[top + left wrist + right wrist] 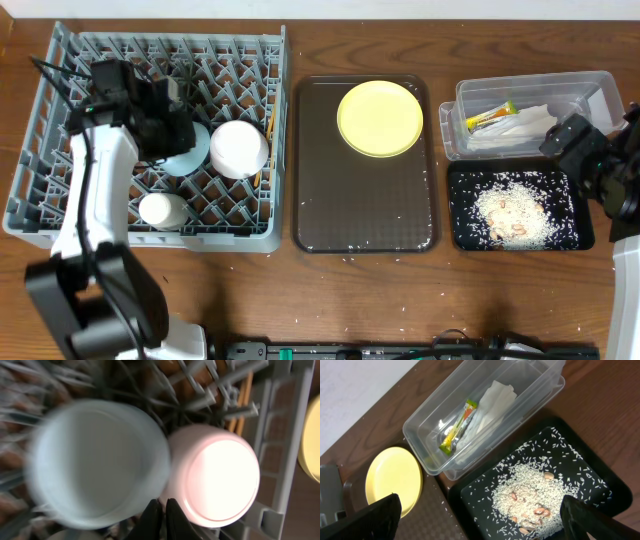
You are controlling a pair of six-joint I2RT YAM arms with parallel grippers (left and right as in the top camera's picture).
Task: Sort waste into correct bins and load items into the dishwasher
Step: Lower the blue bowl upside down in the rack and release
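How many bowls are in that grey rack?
2, both in the grey rack: a light-blue bowl partly under the left arm, and a white bowl beside it, nearer the yellow plate. The arm could hide another.

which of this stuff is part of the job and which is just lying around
Job: rack, blue bowl, white bowl, cup, chopsticks, plate, tub, napkin, wrapper, black tray, rice.
Lying about: brown tray, stray grains, cables.

Pale-yellow plate [380,119], grey lattice rack [60,190], glossy black tray [580,240].
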